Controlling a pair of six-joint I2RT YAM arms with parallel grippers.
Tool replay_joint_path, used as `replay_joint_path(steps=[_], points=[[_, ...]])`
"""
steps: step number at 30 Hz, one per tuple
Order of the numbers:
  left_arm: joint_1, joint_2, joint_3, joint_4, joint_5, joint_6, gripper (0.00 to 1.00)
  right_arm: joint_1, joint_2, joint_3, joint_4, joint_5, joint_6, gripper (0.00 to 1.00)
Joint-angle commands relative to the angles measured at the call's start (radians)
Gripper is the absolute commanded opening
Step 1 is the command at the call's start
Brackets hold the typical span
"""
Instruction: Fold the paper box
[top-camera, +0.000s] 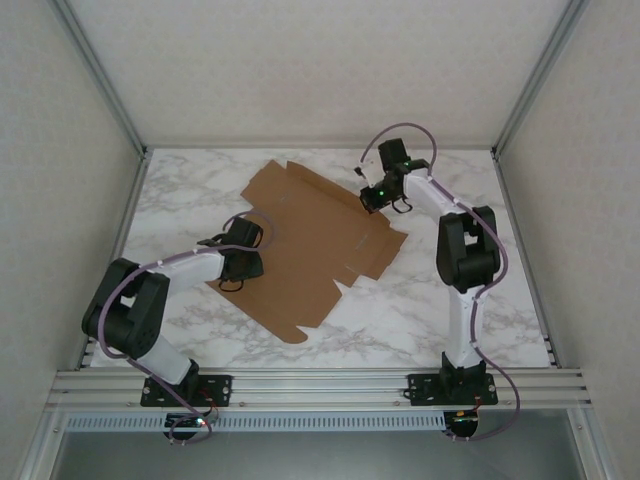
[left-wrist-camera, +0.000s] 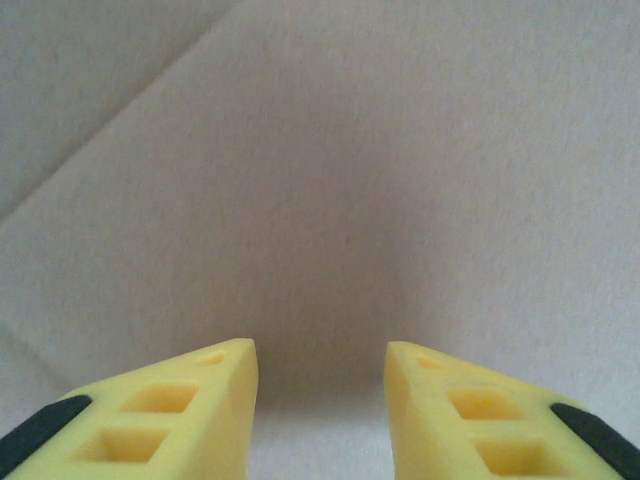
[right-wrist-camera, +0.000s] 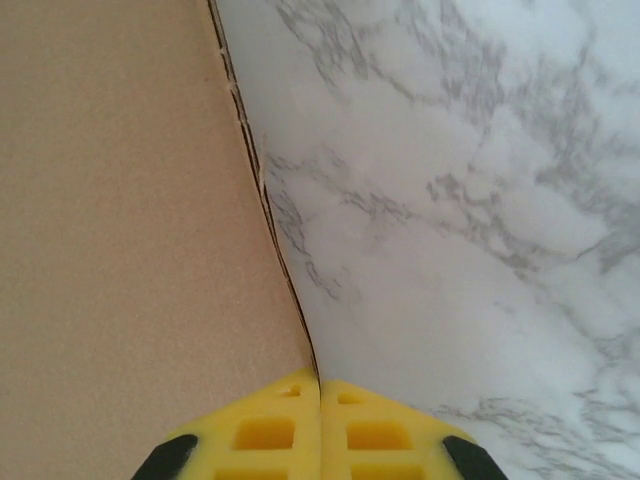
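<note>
The paper box (top-camera: 310, 250) lies as a flat brown die-cut sheet on the marble table (top-camera: 450, 320), one corner toward the back. My left gripper (top-camera: 243, 268) is over the sheet's left part. In the left wrist view its yellow fingers (left-wrist-camera: 200, 400) stand apart close above the cardboard (left-wrist-camera: 330, 180), with nothing between them. My right gripper (top-camera: 372, 200) is at the sheet's back right edge. In the right wrist view the right gripper (right-wrist-camera: 320, 385) is shut, and the thin cardboard edge (right-wrist-camera: 285, 270) runs in between its pads, with the sheet (right-wrist-camera: 130, 220) to the left.
Marble tabletop (right-wrist-camera: 450, 200) lies bare to the right of the sheet's edge. White walls and metal frame posts enclose the table on three sides. Both arm bases sit on the rail (top-camera: 320, 385) at the near edge.
</note>
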Motion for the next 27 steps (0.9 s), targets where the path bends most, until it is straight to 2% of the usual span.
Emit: replay_joint_path(steps=[1, 5, 11, 14, 19, 27], points=[[0.004, -0.069, 0.068, -0.073, 0.031, -0.035, 0.42, 0.030, -0.089, -0.054, 0.123, 0.134, -0.101, 0.00], [0.004, -0.109, 0.179, -0.076, 0.114, -0.076, 0.51, 0.073, -0.150, -0.089, 0.191, 0.230, -0.183, 0.00], [0.007, -0.087, 0.365, 0.035, 0.330, -0.173, 0.72, 0.139, -0.229, -0.135, 0.305, 0.372, -0.265, 0.02], [0.019, -0.039, 0.441, 0.127, 0.404, -0.250, 0.73, 0.159, -0.275, -0.169, 0.364, 0.392, -0.274, 0.01], [0.037, 0.081, 0.522, 0.367, 0.525, -0.461, 0.73, 0.206, -0.322, -0.220, 0.425, 0.433, -0.320, 0.01], [0.035, 0.287, 0.689, 0.504, 0.575, -0.611, 0.73, 0.254, -0.375, -0.259, 0.465, 0.478, -0.362, 0.01]])
